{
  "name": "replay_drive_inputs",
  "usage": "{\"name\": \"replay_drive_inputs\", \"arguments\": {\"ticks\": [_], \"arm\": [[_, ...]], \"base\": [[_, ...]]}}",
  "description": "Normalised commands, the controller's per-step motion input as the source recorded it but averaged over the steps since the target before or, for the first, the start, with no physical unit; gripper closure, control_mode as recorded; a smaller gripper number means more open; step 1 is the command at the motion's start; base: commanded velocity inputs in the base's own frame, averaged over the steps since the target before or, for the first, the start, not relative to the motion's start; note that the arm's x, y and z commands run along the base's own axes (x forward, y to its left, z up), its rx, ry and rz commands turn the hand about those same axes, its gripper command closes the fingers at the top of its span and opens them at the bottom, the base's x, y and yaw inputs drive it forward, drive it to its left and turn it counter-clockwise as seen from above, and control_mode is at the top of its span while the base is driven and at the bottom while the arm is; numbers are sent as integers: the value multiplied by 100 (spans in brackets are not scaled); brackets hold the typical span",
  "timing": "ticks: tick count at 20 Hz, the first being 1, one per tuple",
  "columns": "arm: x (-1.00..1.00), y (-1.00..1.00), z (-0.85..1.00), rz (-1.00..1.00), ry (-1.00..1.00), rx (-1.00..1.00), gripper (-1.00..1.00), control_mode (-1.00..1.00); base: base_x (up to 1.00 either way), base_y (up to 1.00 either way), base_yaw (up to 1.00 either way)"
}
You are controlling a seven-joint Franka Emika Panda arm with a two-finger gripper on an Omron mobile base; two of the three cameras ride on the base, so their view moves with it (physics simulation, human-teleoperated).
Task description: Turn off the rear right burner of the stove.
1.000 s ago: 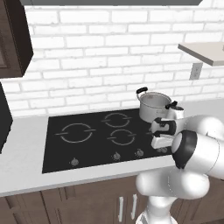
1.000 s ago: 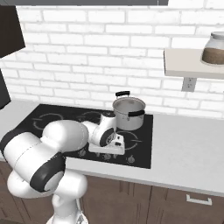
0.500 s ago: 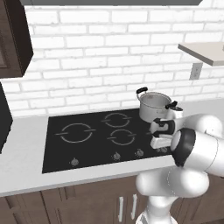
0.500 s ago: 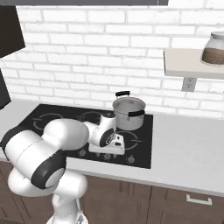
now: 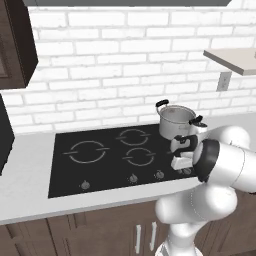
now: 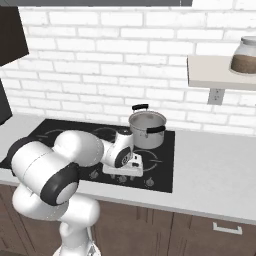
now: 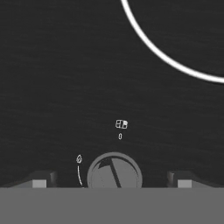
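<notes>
The stove (image 5: 100, 170) is a black glass cooktop with grey ring markings (image 7: 166, 57) and small round grey knobs (image 5: 132, 178) along its front edge. My gripper (image 5: 182, 169) points straight down over the second knob from the right end of that knob row (image 6: 122, 172). In the hand view one grey knob (image 7: 114, 175) sits low between my two fingertips (image 7: 41, 180), which stand wide apart and do not touch it. Its pointer line is tilted a little left of the small burner icon (image 7: 121, 124). The gripper (image 7: 111, 181) is open.
A steel pot (image 5: 176, 121) with black handles stands on the rear right ring, just behind my hand (image 6: 146, 129). A wall shelf (image 6: 220, 75) at the right carries a glass jar (image 6: 245, 55). Pale counter (image 6: 215, 170) flanks the stove on both sides.
The hand has eased slightly down toward the knob row. The pot and the base have not moved.
</notes>
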Motion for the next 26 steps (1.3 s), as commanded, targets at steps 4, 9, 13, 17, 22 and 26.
{"name": "replay_drive_inputs", "arguments": {"ticks": [4,9,13,17,22,26], "arm": [[0,-3,-12,0,0,0,-100,-100],[0,0,-1,0,0,0,100,-100],[0,0,0,0,0,0,100,-100],[-1,0,0,0,0,0,100,-100],[-4,0,0,-10,-3,0,100,-100],[-1,0,0,-35,-4,0,100,-100]], "base": [[0,0,0],[0,0,0],[0,0,0],[0,0,0],[0,0,0],[0,0,0]]}}
